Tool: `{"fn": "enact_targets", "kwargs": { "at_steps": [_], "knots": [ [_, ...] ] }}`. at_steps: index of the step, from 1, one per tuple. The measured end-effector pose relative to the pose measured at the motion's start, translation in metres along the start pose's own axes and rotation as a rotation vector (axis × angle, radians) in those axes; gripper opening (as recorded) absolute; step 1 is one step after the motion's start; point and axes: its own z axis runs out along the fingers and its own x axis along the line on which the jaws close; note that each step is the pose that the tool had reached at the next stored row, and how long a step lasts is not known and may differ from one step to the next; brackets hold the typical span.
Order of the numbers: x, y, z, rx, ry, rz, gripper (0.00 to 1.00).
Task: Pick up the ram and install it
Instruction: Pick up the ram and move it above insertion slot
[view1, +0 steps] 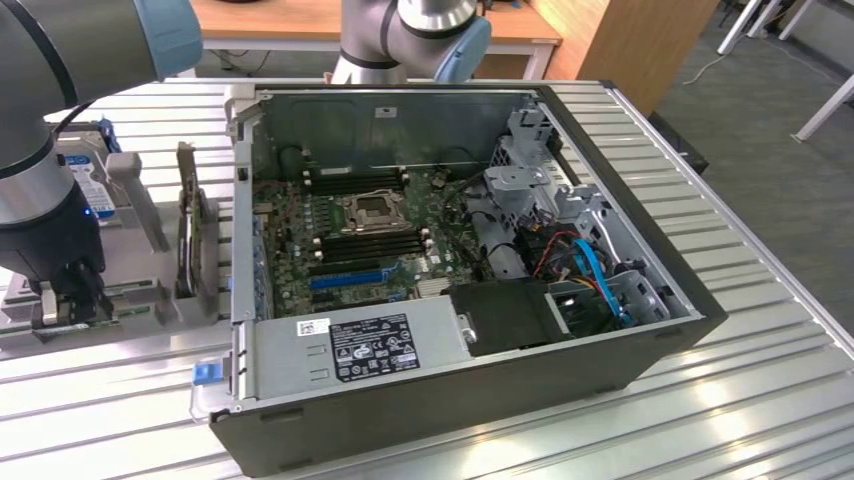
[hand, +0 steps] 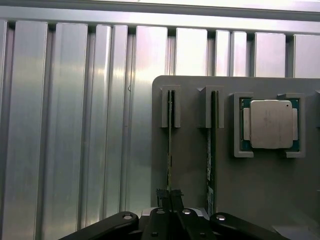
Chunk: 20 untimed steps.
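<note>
The hand (hand: 169, 196) is pinched nearly closed on the thin edge of the ram (hand: 170, 145). The ram stands in its groove of the grey holder (hand: 190, 165), not yet lifted. A second stick (hand: 210, 150) stands in the neighbouring groove. In the exterior view the holder sits on the bench (view1: 747, 420) at about nine o'clock from the open computer case (view1: 400, 420). As I judge it, the grasp is made; lifting, carrying and seating in the memory slots (view1: 358, 243) remain.
</note>
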Motion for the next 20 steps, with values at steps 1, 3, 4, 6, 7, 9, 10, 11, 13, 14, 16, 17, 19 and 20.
{"fn": "enact_targets", "kwargs": {
  "at_steps": [1, 3, 4, 6, 7, 9, 10, 11, 13, 14, 16, 17, 19, 20],
  "knots": [
    [0.0, 0.0, 0.0, 0.0001, -0.0001, 0.0, 0.11],
    [0.0, 0.0, 0.0, 0.0001, 0.0, 0.0, 0.11],
    [0.0, 0.0, 0.0, 0.0001, 0.0, 0.0, 0.11],
    [0.0, 0.0, -0.0001, 0.0001, -0.0001, 0.0, 0.11],
    [0.0, 0.0, -0.0009, 0.0001, -0.0001, 0.0, 0.11],
    [0.0, 0.0001, -0.0034, 0.0, 0.0, 0.0, 0.11],
    [0.0, 0.0002, -0.0046, 0.0, 0.0, 0.0, 0.11],
    [0.0, 0.0003, -0.0058, 0.0, 0.0, 0.0, 0.11],
    [0.0, 0.0004, -0.0083, 0.0001, 0.0, 0.0, 0.11],
    [0.0, 0.0004, -0.0096, 0.0001, 0.0, 0.0, 0.11],
    [0.0, 0.0005, -0.0127, 0.0001, -0.0001, 0.0, 0.11],
    [0.0, 0.0006, -0.0145, 0.0001, 0.0, 0.0, 0.11],
    [0.0, 0.0008, -0.0187, 0.0001, 0.0, 0.0, 0.11],
    [0.0, 0.0009, -0.0208, 0.0001, -0.0001, 0.0, 0.11]
  ]
}}
